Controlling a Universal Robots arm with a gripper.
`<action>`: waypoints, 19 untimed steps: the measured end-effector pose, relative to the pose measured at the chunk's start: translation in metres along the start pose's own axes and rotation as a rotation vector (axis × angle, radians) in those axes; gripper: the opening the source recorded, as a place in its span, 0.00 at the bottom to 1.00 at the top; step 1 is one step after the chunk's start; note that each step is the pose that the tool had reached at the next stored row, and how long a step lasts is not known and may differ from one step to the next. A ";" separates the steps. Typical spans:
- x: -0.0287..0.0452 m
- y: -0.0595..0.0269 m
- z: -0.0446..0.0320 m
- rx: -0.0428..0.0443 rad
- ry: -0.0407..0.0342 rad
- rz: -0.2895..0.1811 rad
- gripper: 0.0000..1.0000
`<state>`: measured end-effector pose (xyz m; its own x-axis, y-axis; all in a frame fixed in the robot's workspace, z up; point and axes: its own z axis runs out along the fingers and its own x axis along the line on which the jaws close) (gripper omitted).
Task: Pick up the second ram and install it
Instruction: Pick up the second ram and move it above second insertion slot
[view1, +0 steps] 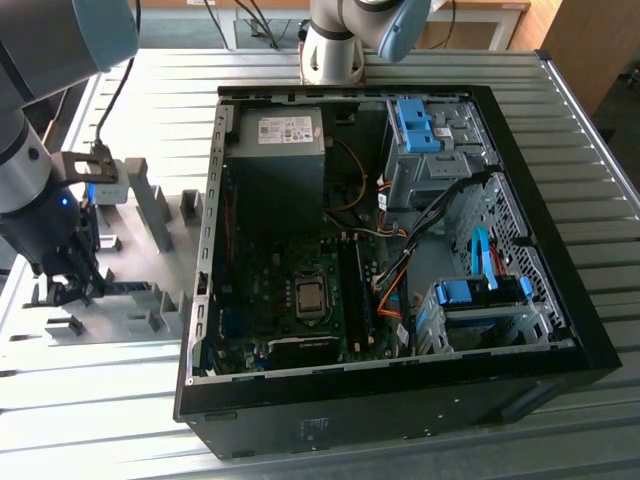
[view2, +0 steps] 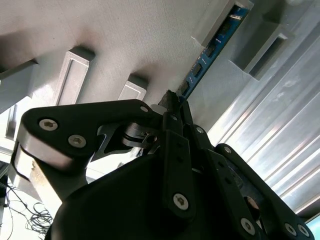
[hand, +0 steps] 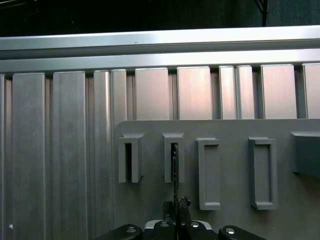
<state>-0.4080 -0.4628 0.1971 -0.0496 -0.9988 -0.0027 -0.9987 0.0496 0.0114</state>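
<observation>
Currently on record, item by item.

Gripper (view1: 75, 290): at the exterior view's left, lowered onto the grey holder plate (view1: 110, 262), well apart from the computer case (view1: 400, 420). In both wrist views its black fingers (view2: 175, 145) converge to a narrow stance (hand: 176, 205). The tips sit on either side of the stick's near end and appear to be clamped against it.

Second ram (view2: 215, 47): a thin blue board with a row of small dark chips. It stands on edge on the holder plate (view2: 125, 35) and runs away from the fingertips. Its far end sits in a slotted grey bracket (view2: 220, 20). In the first wrist view it appears edge-on as a dark line (hand: 174, 167), running from the fingers into the bracket (hand: 174, 142).

Holder plate (hand: 290, 200): matte grey, carrying a row of upright slotted brackets and blocks. A like bracket (hand: 130, 160) stands just beside the one with the stick.

Computer case: black tower on its side, open, at the middle and right of the exterior view. Inside are the motherboard (view1: 250, 290) with its processor socket (view1: 308, 297), the power supply (view1: 280, 160) on the far side, and light-blue drive brackets (view1: 415, 120) at the far right.

Table (view1: 100, 400): ribbed aluminium slats under the plate and the case.
</observation>
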 end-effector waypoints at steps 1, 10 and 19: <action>0.0000 0.0000 -0.0003 0.0000 0.0000 0.000 0.14; 0.0000 0.0001 -0.0033 0.0000 0.0000 0.000 0.14; 0.0000 0.0001 -0.0068 0.0001 -0.0001 0.000 0.14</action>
<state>-0.4080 -0.4628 0.2040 -0.0496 -0.9988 -0.0027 -0.9987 0.0495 0.0113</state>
